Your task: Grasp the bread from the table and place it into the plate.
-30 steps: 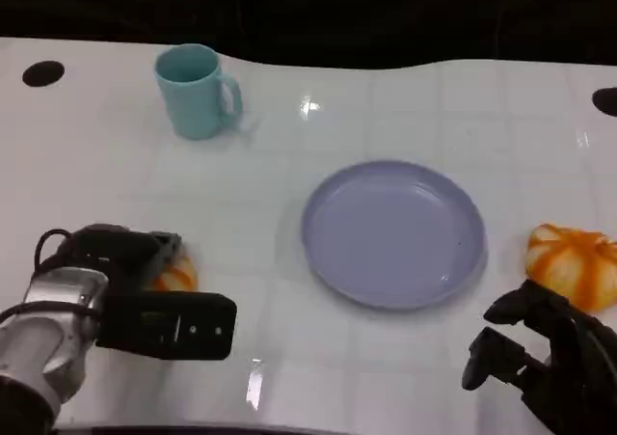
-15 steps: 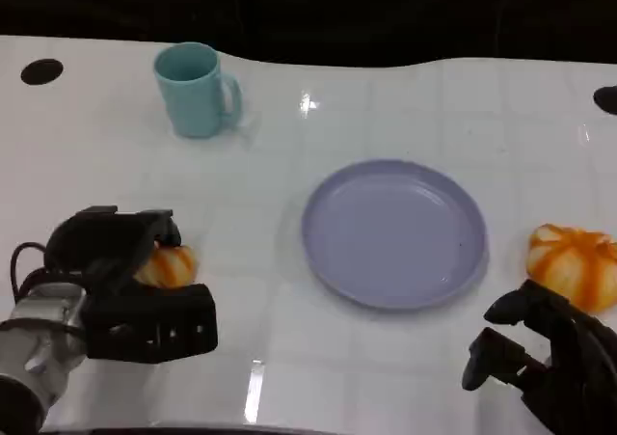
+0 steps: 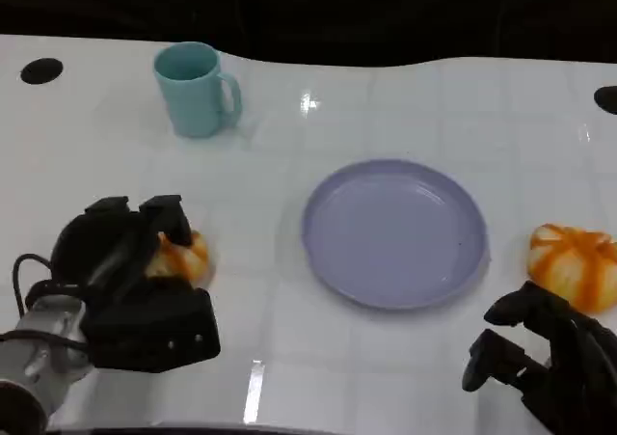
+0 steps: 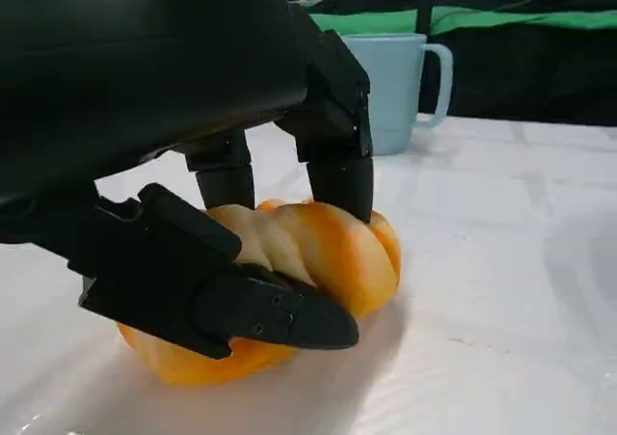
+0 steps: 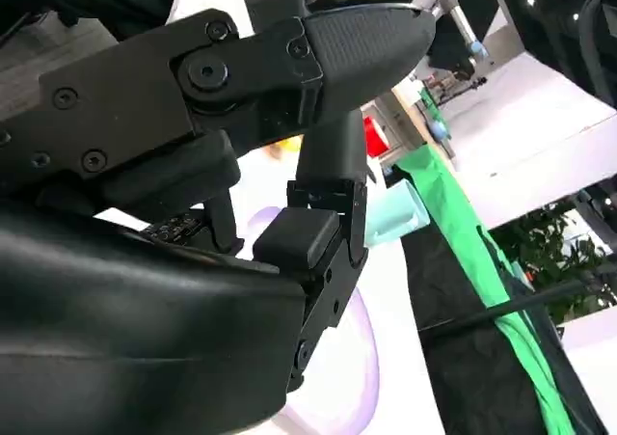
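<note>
Bread (image 4: pixel 318 252) is pinched by your L hand (image 3: pixel 125 261), on the table; R hand (image 3: pixel 540 358) idle, half-curled w/ nothing in it. Next: lift, carry to plate (image 3: pixel 333 261), release.

The bread (image 4: pixel 318 252) is pale yellow with orange stripes. The plate (image 3: pixel 393 232) is lavender, the mug (image 3: pixel 195 90) light blue, the bench (image 3: pixel 405 97) glossy white, both hands black.

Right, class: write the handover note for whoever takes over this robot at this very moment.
Left hand: fingers closed around the bread, which sits on the table, not lifted.
Right hand: holds nothing, near the table's front edge, close to a second orange-striped bread.
Plate: mid-table, nothing on it.
Done: grasp made.
Left: lift the bread, carry it over and set it in the plate.
</note>
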{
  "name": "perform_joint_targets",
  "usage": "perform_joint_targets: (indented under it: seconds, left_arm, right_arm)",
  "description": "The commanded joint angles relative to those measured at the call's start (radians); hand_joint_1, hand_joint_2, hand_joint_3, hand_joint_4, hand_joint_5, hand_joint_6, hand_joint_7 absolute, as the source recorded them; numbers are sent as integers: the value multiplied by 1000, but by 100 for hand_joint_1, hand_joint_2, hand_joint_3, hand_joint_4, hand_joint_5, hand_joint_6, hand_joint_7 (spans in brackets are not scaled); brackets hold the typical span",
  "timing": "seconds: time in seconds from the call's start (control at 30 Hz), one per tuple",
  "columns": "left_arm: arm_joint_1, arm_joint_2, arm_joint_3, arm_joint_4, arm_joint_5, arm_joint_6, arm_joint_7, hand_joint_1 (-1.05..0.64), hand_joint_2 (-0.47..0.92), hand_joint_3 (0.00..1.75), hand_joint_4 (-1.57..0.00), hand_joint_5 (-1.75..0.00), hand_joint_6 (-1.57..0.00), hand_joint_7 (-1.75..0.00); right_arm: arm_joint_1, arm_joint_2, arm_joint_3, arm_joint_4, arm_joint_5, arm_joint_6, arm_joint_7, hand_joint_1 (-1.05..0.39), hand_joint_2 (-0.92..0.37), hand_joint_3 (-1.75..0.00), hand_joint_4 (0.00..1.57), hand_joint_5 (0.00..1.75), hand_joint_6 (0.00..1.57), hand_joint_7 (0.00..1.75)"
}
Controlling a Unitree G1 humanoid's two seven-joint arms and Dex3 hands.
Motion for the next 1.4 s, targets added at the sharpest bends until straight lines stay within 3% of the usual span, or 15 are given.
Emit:
perform_joint_targets:
  seconds: [0.03,0.13,0.2,0.27,0.37,0.67,0.87,1.4]
  left_arm:
    - [-33,3,20,-23,-22,-2,1,-28,84,54,-82,-175,-56,-175]
    - [-40,-2,35,-41,-45,-19,-2,-27,81,53,-83,-175,-57,-175]
    - [-43,-10,49,-50,-72,-34,-17,-26,75,65,-84,-175,-59,-175]
    - [-45,-23,67,-58,-104,-47,-38,-25,58,106,-85,-175,-65,-175]
    - [-50,-46,85,-73,-139,-62,-60,-24,50,119,-85,-175,-67,-175]
    - [-107,-105,80,-68,-140,-111,-57,-17,44,123,-87,-175,-69,-175]
    - [-175,-154,48,-19,-107,-142,-37,-18,48,127,-90,-175,-68,-175]
    - [-303,-278,-58,79,-27,-144,-31,-19,51,119,-89,-175,-67,-175]
  right_arm:
    - [-3,-14,-13,4,-3,-3,-4,-53,-92,-19,75,152,83,101]
    - [-2,-17,-14,4,-2,0,-5,-52,-92,-19,75,153,84,101]
    - [-2,-17,-15,6,-2,-2,-2,-53,-92,-19,75,153,84,100]
    - [-3,-17,-14,6,-3,-5,0,-52,-92,-20,74,153,84,100]
    - [0,-16,-13,5,-6,-10,0,-52,-92,-22,74,153,83,100]
    - [2,-13,-11,6,-5,-11,-2,-52,-92,-23,74,152,83,101]
    - [2,-14,-12,8,-4,-8,-1,-51,-92,-23,74,152,82,101]
    - [20,-8,-5,3,-4,-38,18,-50,-92,-25,72,153,80,103]
